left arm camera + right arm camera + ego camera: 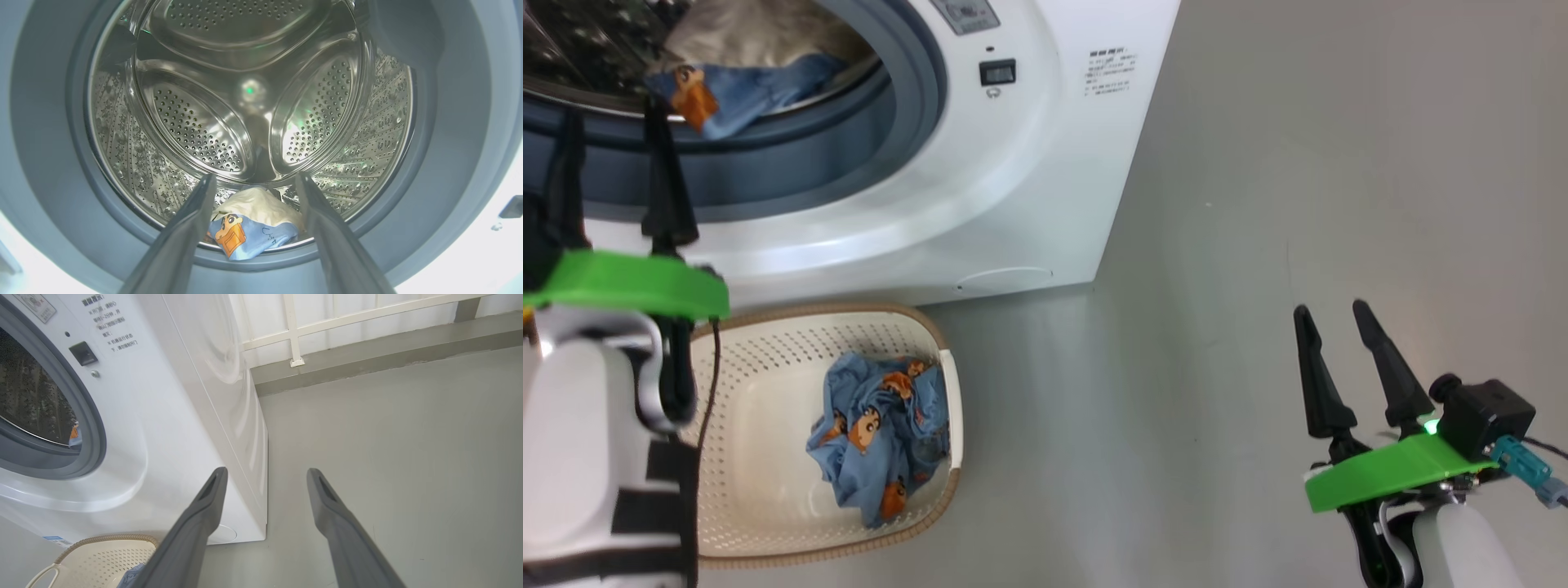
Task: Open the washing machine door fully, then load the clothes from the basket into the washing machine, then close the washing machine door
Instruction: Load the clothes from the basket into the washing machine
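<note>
2 garments (245, 234) in the drum (196, 126), clothes (882, 433) waiting in the basket (752, 392)
Left gripper (256, 176) hangs wide open and empty at the washer (1029, 204) mouth; right gripper (1331, 309) open, empty, over the floor (1258, 163). I'd pinch a high fold of that soft crumpled cloth, clear the perforated plastic wall, and drop it deep past the rubber gasket (45, 143) onto steel.

Grey floor (1258, 245), white railing (291, 330) beyond

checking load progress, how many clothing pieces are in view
3. Two garments lie at the front lip of the drum; one crumpled bundle sits in the basket. The bundle may hide further pieces.
</note>
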Controlling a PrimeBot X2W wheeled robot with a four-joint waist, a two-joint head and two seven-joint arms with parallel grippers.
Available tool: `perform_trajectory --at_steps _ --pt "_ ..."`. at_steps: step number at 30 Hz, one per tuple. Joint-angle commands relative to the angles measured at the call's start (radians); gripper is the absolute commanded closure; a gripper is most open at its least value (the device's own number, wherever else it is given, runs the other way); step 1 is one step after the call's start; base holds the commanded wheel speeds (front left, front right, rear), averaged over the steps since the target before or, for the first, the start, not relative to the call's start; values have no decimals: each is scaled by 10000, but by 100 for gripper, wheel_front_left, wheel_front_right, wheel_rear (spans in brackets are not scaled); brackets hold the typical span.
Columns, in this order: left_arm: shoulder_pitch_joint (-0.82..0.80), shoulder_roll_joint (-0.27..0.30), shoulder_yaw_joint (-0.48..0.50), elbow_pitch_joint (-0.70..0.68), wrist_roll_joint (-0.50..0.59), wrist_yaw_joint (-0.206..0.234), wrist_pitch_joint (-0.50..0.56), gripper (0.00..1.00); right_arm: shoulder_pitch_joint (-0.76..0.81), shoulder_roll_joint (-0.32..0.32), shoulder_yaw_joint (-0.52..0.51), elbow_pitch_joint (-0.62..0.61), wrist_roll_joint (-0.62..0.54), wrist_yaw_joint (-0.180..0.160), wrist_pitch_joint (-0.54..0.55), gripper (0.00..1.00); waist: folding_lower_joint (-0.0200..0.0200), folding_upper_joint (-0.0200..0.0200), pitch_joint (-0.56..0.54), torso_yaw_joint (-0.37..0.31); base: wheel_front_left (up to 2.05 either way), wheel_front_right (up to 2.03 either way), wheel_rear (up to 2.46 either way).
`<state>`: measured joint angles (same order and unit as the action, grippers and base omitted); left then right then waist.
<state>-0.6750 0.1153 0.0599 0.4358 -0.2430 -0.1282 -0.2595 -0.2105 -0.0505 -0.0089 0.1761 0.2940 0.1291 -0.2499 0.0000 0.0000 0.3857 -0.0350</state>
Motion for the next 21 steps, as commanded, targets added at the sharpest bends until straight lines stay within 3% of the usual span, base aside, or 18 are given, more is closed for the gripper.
perform_trajectory --at_steps 1,21 --pt "417 307 331 -509 -28 -25 -22 0 264 3 265 -154 78 16 -119 0 0 0 -264 51 0 0 0" --pt "4537 -387 1704 -3780 467 140 -22 0 869 3 108 -99 69 16 -119 0 0 0 -1422 -8 0 0 0"
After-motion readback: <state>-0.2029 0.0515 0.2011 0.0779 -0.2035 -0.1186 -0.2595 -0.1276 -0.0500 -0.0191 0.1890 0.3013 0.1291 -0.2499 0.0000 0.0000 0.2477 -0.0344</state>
